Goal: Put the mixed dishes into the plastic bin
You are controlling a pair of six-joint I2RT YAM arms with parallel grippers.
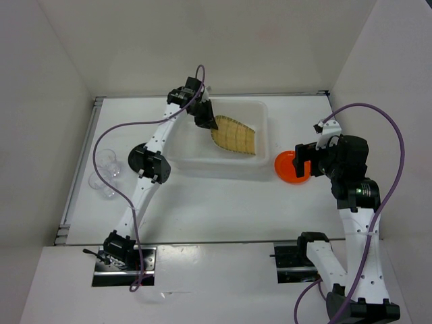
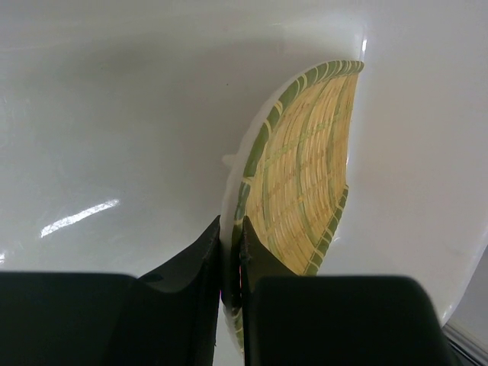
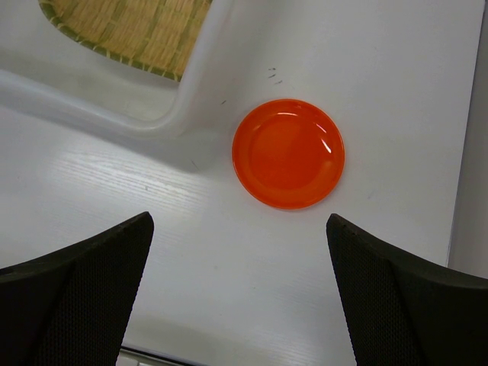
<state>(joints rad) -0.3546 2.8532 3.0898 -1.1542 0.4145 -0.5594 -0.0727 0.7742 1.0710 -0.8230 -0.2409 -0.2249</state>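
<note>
The tan woven-bamboo tray [image 1: 235, 135] lies tilted inside the plastic bin [image 1: 223, 169]. My left gripper [image 1: 206, 121] is shut on the tray's rim at its left end. In the left wrist view the fingers [image 2: 231, 229] pinch the green-edged rim of the tray [image 2: 305, 168] over the bin's floor [image 2: 114, 114]. The orange plate [image 1: 285, 169] lies on the table right of the bin. My right gripper [image 1: 302, 164] hovers over it, open and empty; in its wrist view [image 3: 238, 219] the plate [image 3: 288, 152] is just ahead of the fingertips. Two clear cups [image 1: 108, 177] stand at the left. I cannot make out the black plate.
The bin's near right corner [image 3: 183, 114] is close to the orange plate, with the tray's end [image 3: 137, 30] showing inside it. White walls enclose the table on the left, back and right. The left arm's elbow [image 1: 150, 164] sits just left of the bin.
</note>
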